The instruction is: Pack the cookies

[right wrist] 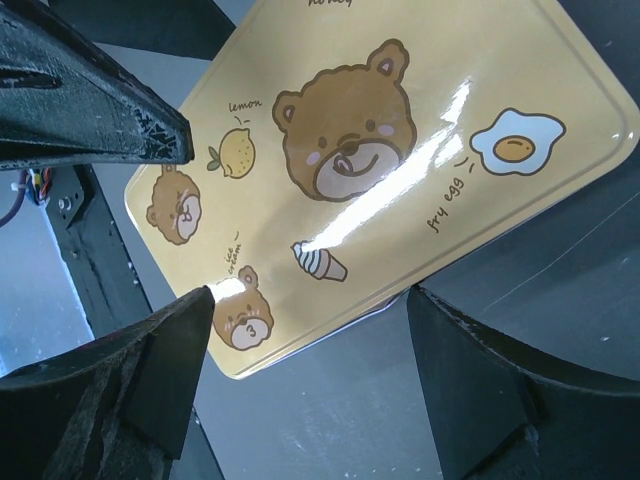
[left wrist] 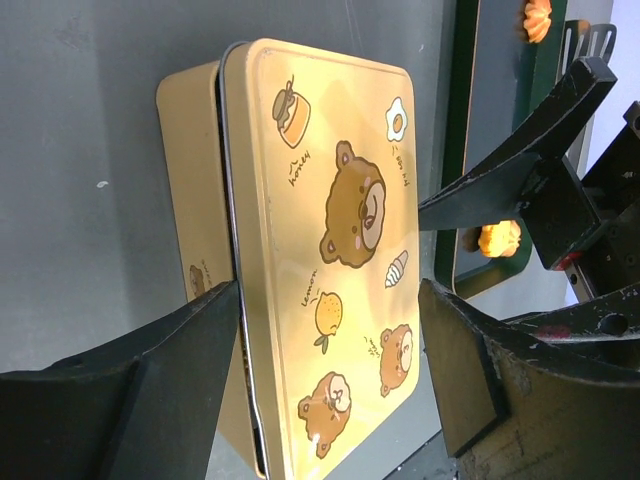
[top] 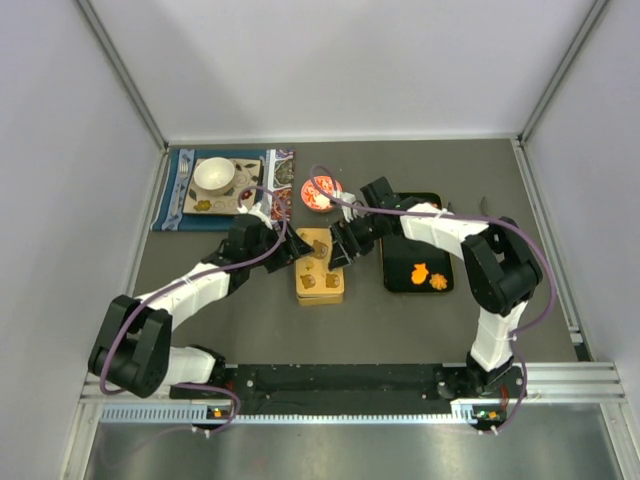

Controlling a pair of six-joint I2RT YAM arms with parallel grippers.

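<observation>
Grey table (top: pixel 400 330) | left hand (left wrist: pixel 330 300), right hand (right wrist: pixel 308 298) splayed astride tin (top: pixel 320 270) edges

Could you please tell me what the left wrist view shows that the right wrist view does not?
Only the left wrist view shows the tin's base beneath its offset lid, and two orange cookies on the black tray. Only the right wrist view shows a bright glare streak across the lid. Both show the bear-printed lid framed by an open gripper: the left gripper, the right gripper.
</observation>
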